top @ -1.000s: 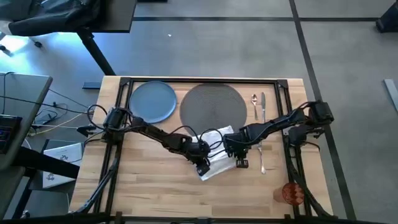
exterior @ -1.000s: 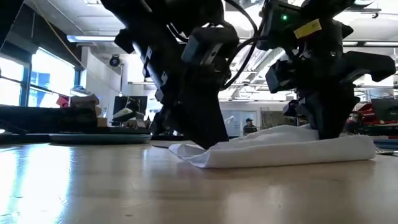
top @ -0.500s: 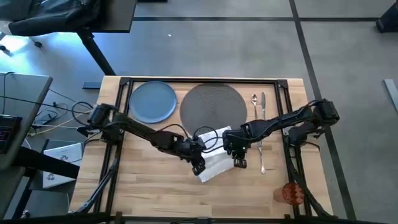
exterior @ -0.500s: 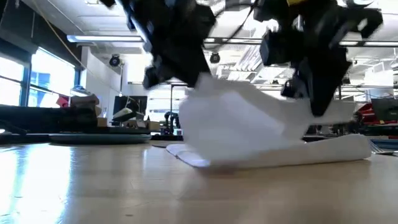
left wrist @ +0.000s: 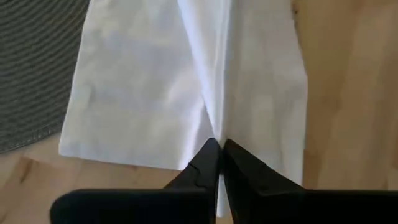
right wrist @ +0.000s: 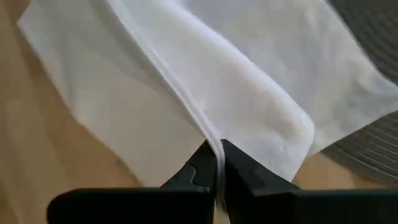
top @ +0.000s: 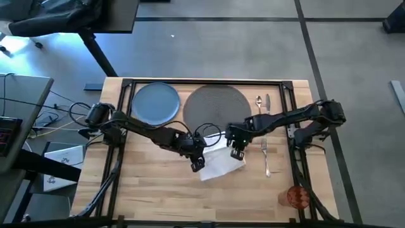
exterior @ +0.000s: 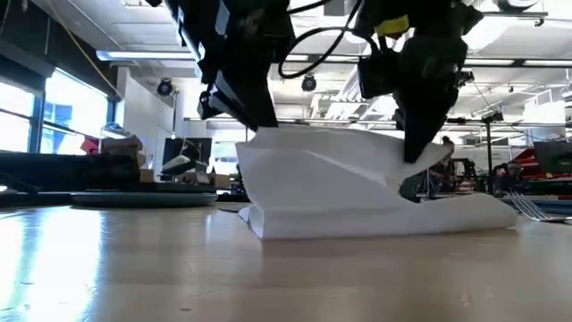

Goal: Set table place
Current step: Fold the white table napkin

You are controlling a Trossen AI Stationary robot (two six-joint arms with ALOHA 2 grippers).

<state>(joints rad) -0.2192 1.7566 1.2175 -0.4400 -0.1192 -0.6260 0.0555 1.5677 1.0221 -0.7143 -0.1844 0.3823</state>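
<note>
The white napkin (top: 221, 163) lies near the table's middle, just in front of the dark woven mat (top: 216, 107). Its lower layer rests on the wood (exterior: 375, 224) and its upper part is raised like a tent (exterior: 331, 165). My left gripper (top: 196, 161) is shut on its left end and my right gripper (top: 237, 149) on its right end. The blue plate (top: 155, 103) lies at the far left. Spoon (top: 259, 106) and knife (top: 267, 107) lie right of the mat, with the fork (top: 266, 155) nearer. The orange cup (top: 296, 196) stands at the near right. My left gripper pinches a raised ridge of the napkin (left wrist: 210, 134) between its two fingers, coming from above. The cloth runs down from the fingers to the part still on the table. My right gripper pinches the napkin's lifted edge (right wrist: 211, 138) between its fingers, from above, pointing down. That edge hangs fairly taut toward the other gripper, while the bottom layer stays on the wood.
The mat's near rim (left wrist: 25, 124) lies right beside the napkin. The fork lies close to the right of the right gripper. Bare wood (top: 158, 196) stretches along the near left of the table. A black frame (top: 120, 126) edges the work area.
Both grippers have risen and shifted a little toward the table's left and far edge, staying shut on the napkin. The napkin's upper part has been lifted off into a tent shape while its lower layer has stayed on the table.
</note>
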